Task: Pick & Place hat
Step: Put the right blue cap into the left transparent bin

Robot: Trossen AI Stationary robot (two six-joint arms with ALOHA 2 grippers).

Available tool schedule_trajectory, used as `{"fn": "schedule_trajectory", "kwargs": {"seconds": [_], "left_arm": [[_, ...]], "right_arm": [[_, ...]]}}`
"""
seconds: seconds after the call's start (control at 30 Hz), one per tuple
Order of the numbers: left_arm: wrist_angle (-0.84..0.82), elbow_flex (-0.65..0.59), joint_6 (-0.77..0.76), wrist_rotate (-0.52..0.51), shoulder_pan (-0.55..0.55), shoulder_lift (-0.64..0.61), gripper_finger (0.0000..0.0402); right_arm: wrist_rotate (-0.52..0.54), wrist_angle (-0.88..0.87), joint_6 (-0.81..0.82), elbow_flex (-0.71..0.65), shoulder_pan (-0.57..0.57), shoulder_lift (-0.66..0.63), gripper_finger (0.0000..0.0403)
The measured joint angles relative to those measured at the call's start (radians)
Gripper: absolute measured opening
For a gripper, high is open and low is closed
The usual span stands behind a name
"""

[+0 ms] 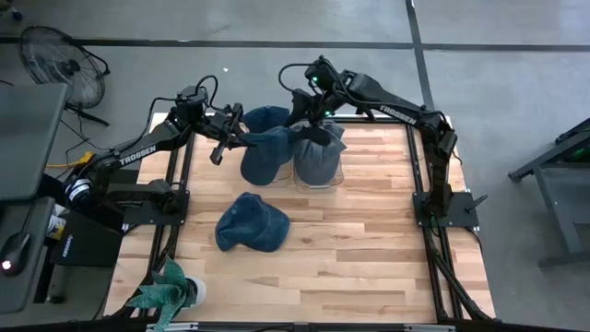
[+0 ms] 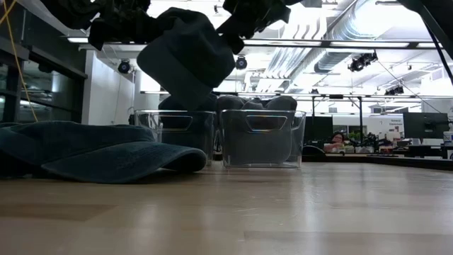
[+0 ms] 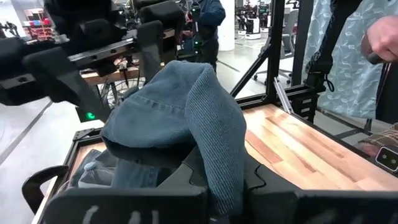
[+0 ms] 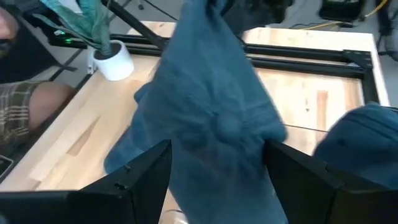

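A blue cap hangs in the air over the left of two clear bins, which stand side by side mid-table; the right bin holds more blue caps. My left gripper is shut on the hanging cap. My right gripper is open, its fingers standing on either side of the cap's crown; I cannot tell whether they touch it. In the low view the cap hangs above the bins. Another blue cap lies flat on the table nearer the front. My left gripper holds the hanging cap by a bunch of its cloth, coming level from the table's left. The cloth drapes over the fingers and hides the exact place of contact. The cap is lifted clear and hangs slack above the left bin.
Another blue cap lies in the left bin. A plant in a white pot stands at the front left corner. The black frame borders the table. A person's hand shows beyond the table.
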Motion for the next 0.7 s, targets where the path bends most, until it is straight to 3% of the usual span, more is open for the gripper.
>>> {"fn": "schedule_trajectory", "kwargs": {"seconds": [0.13, 0.23, 0.37, 0.53, 0.7], "left_arm": [[0.000, 0.000, 0.000, -0.004, 0.000, 0.000, 0.0010], [-0.001, 0.000, -0.010, -0.062, 0.000, 0.000, 0.0010], [-0.002, 0.000, -0.015, -0.080, 0.000, 0.000, 0.0015], [-0.015, 0.001, -0.022, -0.095, 0.000, 0.000, 0.0011], [-0.029, 0.001, -0.023, -0.104, 0.000, 0.000, 0.0014]], "right_arm": [[-0.026, 0.024, -0.001, -0.023, 0.013, -0.001, 0.0250], [-0.059, 0.026, -0.004, -0.024, 0.020, 0.000, 0.0249], [-0.079, 0.027, -0.020, -0.024, 0.030, -0.001, 0.0229], [-0.080, 0.028, -0.026, -0.024, 0.031, -0.001, 0.0163], [-0.076, 0.032, -0.055, -0.023, 0.031, -0.001, 0.0065]]}}
